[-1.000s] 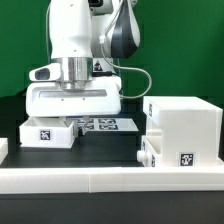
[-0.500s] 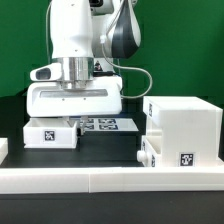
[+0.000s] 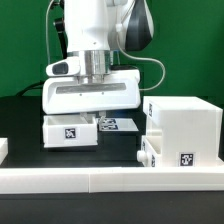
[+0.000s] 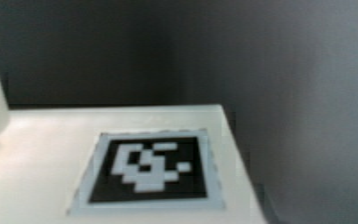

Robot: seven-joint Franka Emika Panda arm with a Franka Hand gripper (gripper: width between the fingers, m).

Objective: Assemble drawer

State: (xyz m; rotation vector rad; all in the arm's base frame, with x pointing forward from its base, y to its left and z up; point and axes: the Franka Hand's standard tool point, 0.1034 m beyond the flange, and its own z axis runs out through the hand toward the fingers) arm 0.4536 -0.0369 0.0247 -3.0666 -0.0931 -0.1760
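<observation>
Moved since the earlier frame: gripper [image 3: 88,114] and small drawer box [image 3: 70,133], both shifted toward the exterior view's right, nearer the drawer housing [image 3: 185,125].
Claw: fingertips hidden. The box travelled with it, so judged clamped on the box's rear wall.
Box: directly beneath the claw, on the table.
Hazard: box edge catching the housing's front – misalignment would jam it.

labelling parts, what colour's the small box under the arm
The small box: white, black-and-white tag; best in exterior view.
</observation>
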